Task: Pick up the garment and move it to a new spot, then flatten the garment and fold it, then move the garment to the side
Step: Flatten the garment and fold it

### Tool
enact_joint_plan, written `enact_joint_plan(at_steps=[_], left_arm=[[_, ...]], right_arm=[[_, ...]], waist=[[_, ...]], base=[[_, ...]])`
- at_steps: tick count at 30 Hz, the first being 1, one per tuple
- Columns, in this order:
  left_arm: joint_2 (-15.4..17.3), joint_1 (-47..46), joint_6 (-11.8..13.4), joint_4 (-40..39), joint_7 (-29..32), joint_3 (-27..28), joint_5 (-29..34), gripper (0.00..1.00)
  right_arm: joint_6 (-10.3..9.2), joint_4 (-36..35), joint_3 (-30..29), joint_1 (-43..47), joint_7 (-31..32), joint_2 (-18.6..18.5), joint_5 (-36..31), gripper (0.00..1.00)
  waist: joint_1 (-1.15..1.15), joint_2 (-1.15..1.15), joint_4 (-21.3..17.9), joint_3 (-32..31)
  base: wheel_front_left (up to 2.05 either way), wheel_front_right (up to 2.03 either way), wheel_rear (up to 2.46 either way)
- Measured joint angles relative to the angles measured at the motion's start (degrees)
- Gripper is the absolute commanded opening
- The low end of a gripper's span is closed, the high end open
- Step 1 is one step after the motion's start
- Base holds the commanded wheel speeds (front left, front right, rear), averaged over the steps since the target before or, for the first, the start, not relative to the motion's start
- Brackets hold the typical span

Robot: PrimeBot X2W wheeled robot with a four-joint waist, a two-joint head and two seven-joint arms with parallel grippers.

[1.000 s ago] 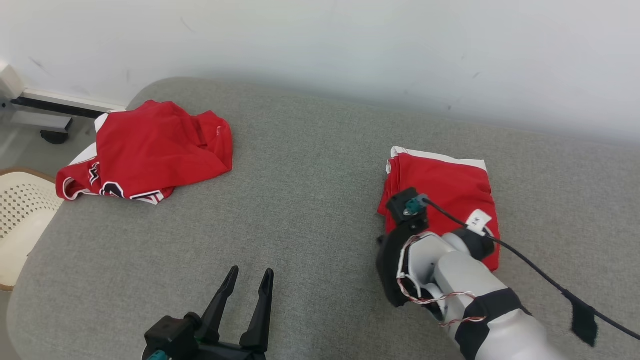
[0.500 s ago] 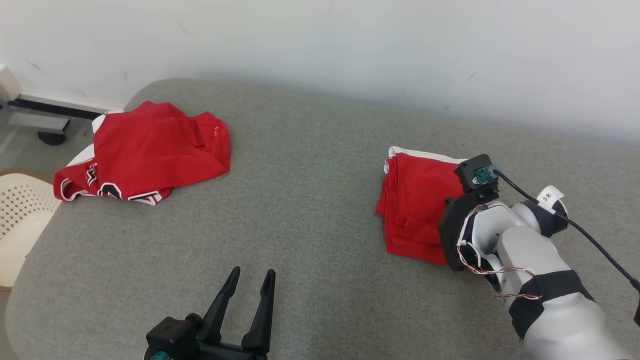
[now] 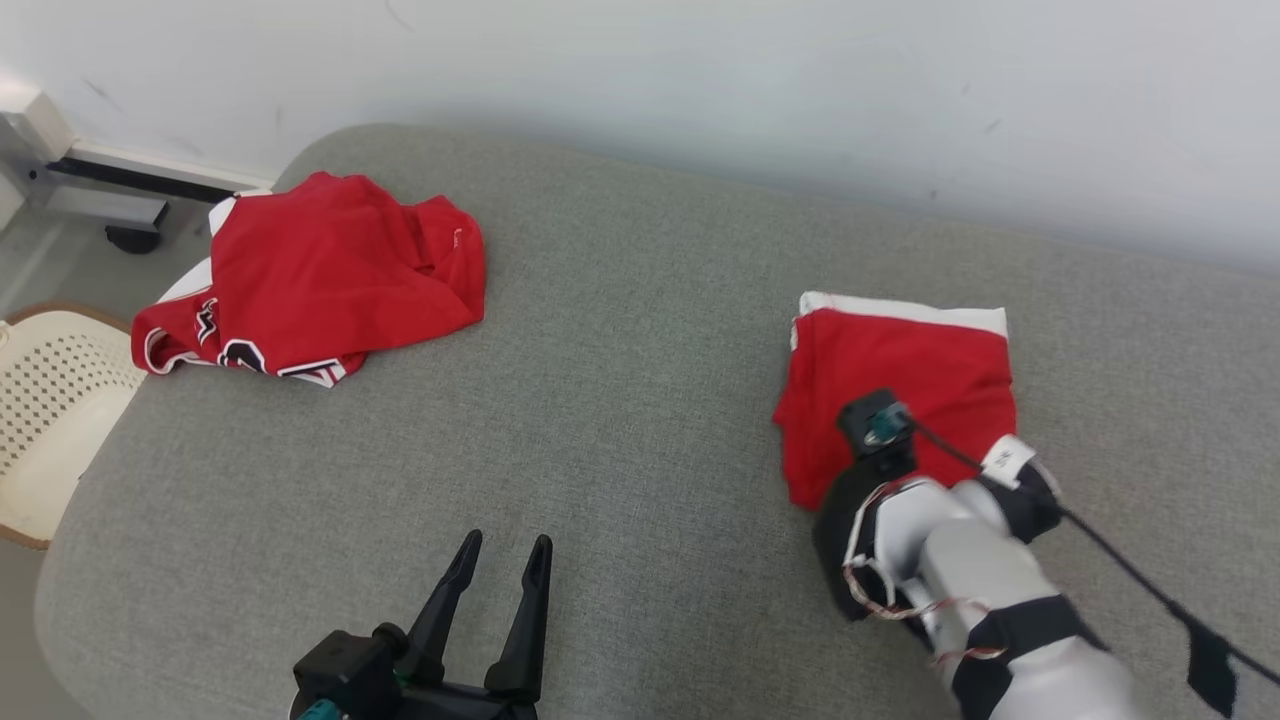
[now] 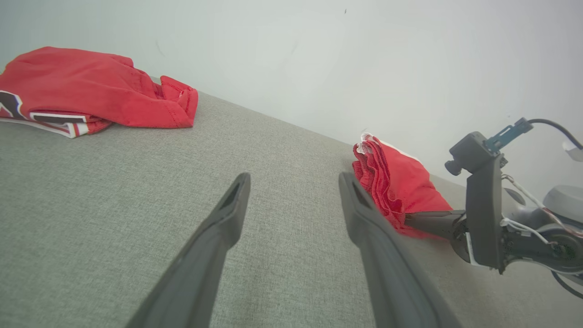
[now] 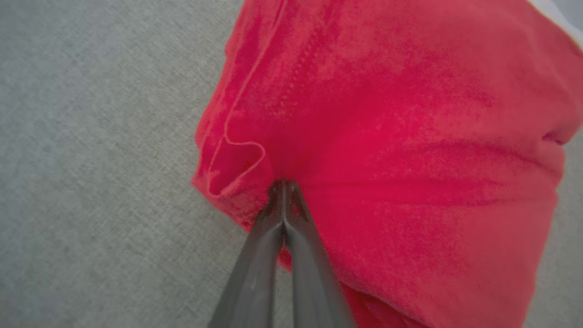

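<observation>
The garment (image 3: 900, 365), red with a white band along its far edge, lies folded on the right of the grey cushion (image 3: 640, 380). My right gripper (image 5: 283, 184) is shut, and its tips pinch a pucker of red cloth near the garment's (image 5: 410, 114) near-left corner. From the left wrist view, the right gripper (image 4: 407, 217) reaches into the folded garment's (image 4: 401, 182) low edge. In the head view my right wrist (image 3: 880, 480) covers the garment's near edge. My left gripper (image 3: 505, 545) stands open and empty at the cushion's front, its fingers (image 4: 227, 218) apart over bare fabric.
A second red jersey (image 3: 320, 270) with black and white lettering lies crumpled at the far left of the cushion. A white perforated seat (image 3: 50, 400) stands off the left edge. A pale wall (image 3: 700, 80) runs behind. A black cable (image 3: 1140, 580) trails from my right wrist.
The head camera has shifted a little. My right arm swung right across the folded garment, then came back to its near-left corner. The left gripper has stayed put.
</observation>
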Motion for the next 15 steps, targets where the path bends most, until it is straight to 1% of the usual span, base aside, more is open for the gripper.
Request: enact_joint_plan(at_steps=[6, 8, 11, 12, 13, 14, 15], left_arm=[[0.2, 0.2, 0.0, 0.0, 0.0, 0.4, 0.0, 1.00], [0.3, 0.4, 0.0, 0.0, 0.0, 0.4, 0.0, 1.00], [0.4, 0.6, -0.1, -0.1, 0.0, 0.5, 0.0, 1.00], [0.5, 0.7, -0.1, -0.2, 0.0, 0.5, 0.0, 1.00], [0.6, 0.7, -0.1, -0.2, 0.0, 0.6, 0.0, 1.00], [0.7, 0.8, -0.1, -0.2, 0.0, 0.6, 0.0, 1.00], [0.7, 1.0, -0.1, -0.3, 0.0, 0.6, 0.0, 1.00]], right_arm=[[0.01, -4.9, 9.3, 3.2, 1.4, 0.9, 7.3, 0.00], [0.07, -7.0, 11.1, 3.8, 1.5, 0.9, 8.7, 0.00], [0.08, -10.3, 12.2, 4.3, 1.3, 0.9, 10.1, 0.00], [0.08, -11.4, 12.2, 4.4, 1.1, 0.8, 10.3, 0.09], [0.08, -12.5, 12.0, 4.5, 0.9, 0.6, 10.5, 0.27], [0.09, -13.5, 11.7, 4.5, 0.6, 0.3, 10.5, 0.62], [0.09, -14.3, 10.6, 4.7, 0.4, 0.1, 10.5, 1.00]], waist=[[0.00, 0.00, -1.2, -1.4], [0.00, 0.00, -1.8, -1.8], [0.00, 0.00, -2.9, -2.3], [0.00, 0.00, -3.2, -2.4], [0.00, 0.00, -3.6, -2.5], [0.00, 0.00, -3.9, -2.6], [0.00, 0.00, -4.3, -2.7]], base=[[0.00, 0.00, 0.00], [0.00, 0.00, 0.00], [0.00, 0.00, 0.00], [0.00, 0.00, 0.00], [0.00, 0.00, 0.00], [0.00, 0.00, 0.00], [0.00, 0.00, 0.00]])
